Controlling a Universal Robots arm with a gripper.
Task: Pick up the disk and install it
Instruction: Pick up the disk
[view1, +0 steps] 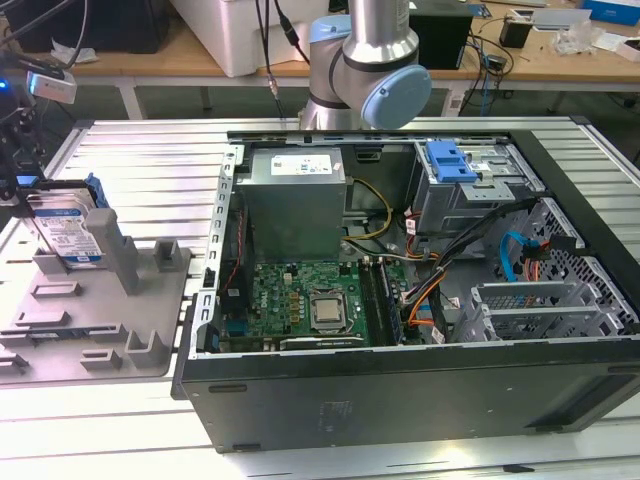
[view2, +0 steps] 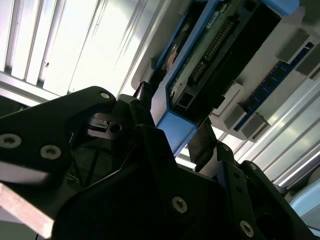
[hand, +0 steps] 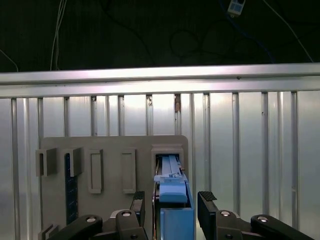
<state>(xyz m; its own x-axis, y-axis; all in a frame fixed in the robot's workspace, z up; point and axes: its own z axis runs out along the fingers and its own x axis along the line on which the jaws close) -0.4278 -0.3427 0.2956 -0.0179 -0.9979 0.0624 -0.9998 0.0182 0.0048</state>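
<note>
**Wrist views.** One gripper (hand: 173, 198) has two black fingers (hand: 140, 204). They are spread, one on each flat side of the disk (hand: 172, 192), and in the first wrist view a narrow gap shows on either side. The second wrist view shows the same arrangement, with the two fingers (view2: 202, 144) flanking the blue caddy end of the disk (view2: 210, 50). One disk is present. It stands on edge in a slot of one grey plastic fixture (hand: 110, 150). One narrow dark-blue strip (hand: 71, 190) sits in another slot of that fixture. The fixture lies on one slatted aluminium table (hand: 240, 150).

**Exterior view, near to far.**
1. One open computer case (view1: 400, 400) fills the centre and lower right of the frame. Inside it are:
   - one green motherboard (view1: 290, 290) carrying one processor (view1: 327, 312);
   - one grey power supply (view1: 295, 200);
   - one grey metal drive cage (view1: 470, 195) at the upper right, with one blue latch bracket (view1: 452, 162) on top.
2. At the exterior view's left, at mid-height, the fixture (view1: 150, 300) holds the disk (view1: 62, 232) upright. Its blue-and-white label faces the camera.
3. The table (view1: 150, 160) extends behind both.
4. One arm (view1: 360, 60) rises at the top centre of the frame.
5. One wooden workbench (view1: 560, 62) crosses the top edge.
</note>
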